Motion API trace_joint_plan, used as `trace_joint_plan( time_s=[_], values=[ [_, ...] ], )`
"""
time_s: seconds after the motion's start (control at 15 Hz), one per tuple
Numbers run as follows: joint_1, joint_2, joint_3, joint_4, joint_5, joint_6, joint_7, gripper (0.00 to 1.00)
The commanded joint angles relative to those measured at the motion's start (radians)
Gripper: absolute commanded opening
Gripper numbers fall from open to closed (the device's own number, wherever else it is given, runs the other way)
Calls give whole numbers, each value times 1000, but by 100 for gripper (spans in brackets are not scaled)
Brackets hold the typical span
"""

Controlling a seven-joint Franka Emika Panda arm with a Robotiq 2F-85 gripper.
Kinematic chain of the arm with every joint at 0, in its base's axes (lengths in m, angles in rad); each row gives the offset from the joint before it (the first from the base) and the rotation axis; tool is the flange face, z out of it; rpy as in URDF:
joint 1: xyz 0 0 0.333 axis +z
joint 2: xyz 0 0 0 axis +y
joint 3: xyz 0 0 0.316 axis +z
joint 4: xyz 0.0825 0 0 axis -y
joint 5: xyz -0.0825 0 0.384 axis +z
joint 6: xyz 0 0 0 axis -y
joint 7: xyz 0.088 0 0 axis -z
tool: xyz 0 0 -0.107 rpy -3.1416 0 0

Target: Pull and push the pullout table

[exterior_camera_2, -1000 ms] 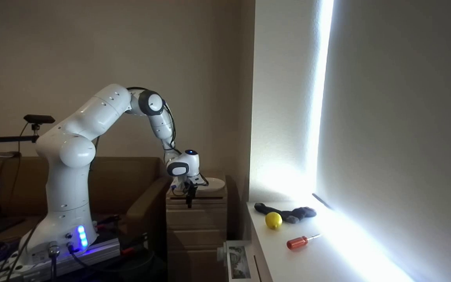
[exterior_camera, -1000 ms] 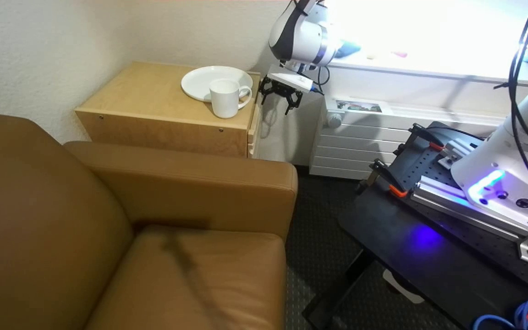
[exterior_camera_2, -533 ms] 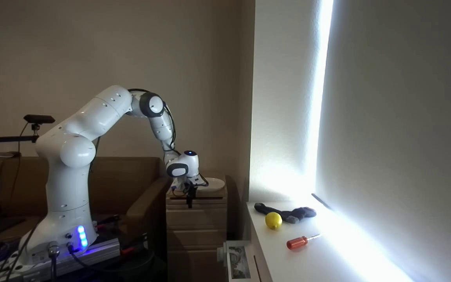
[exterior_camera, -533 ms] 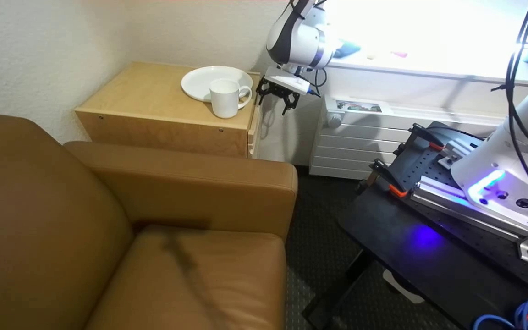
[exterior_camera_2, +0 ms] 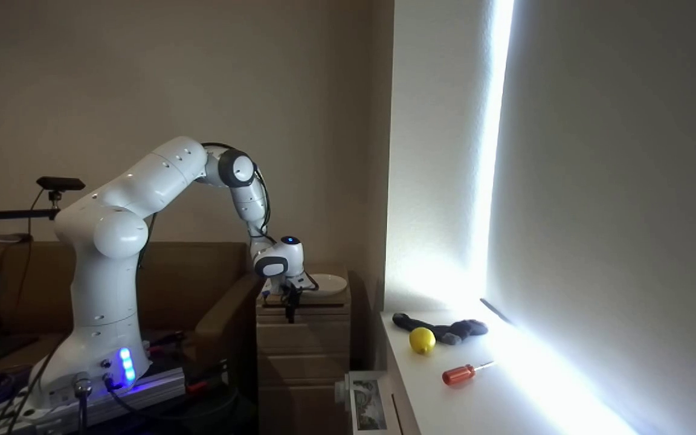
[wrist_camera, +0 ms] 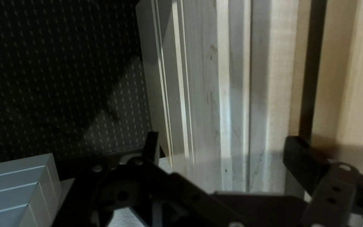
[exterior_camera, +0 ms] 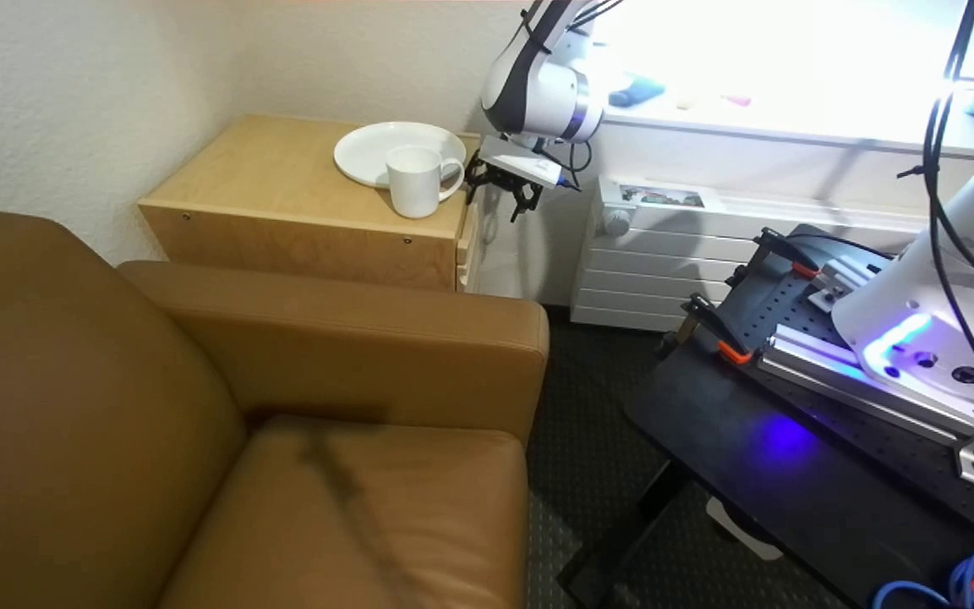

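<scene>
Wrist view: pullout table (wrist_camera: 279, 88) shows between parted pincer (wrist_camera: 223, 142) jaws.

The arm (exterior_camera_2: 148, 181), blue lights (exterior_camera_2: 126, 365) lit at its base (exterior_camera_2: 91, 362), arches over to the cabinet (exterior_camera_2: 303, 368); its gripper (exterior_camera_2: 290, 314) points down before the cabinet's front, by the board (exterior_camera_2: 324, 310) just under the top slab (exterior_camera_2: 333, 299), though touch cannot be told; a plate (exterior_camera_2: 330, 284) lies on top, partly behind the wrist (exterior_camera_2: 281, 258); the sofa (exterior_camera_2: 197, 284) stands behind the arm; on the sill (exterior_camera_2: 438, 414), a lemon (exterior_camera_2: 422, 341) sits just in front of a dark bundle (exterior_camera_2: 461, 329); a screwdriver (exterior_camera_2: 458, 375) lies farther forward, apart from both.
</scene>
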Motion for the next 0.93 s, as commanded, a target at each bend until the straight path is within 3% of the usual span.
trace_joint_plan(
  time_s=[0.0,0.13,0.2,0.27,0.4,0.87],
  values=[
    [3,56,16,49,-17,23,1,100],
    [-4,54,15,49,-20,-2,4,100],
    [-9,55,18,51,-18,-2,4,75],
    [-12,54,19,51,-15,-8,6,74],
    [-27,52,32,55,-10,-11,2,61],
    [-72,49,81,70,3,2,-15,10]
  ],
)
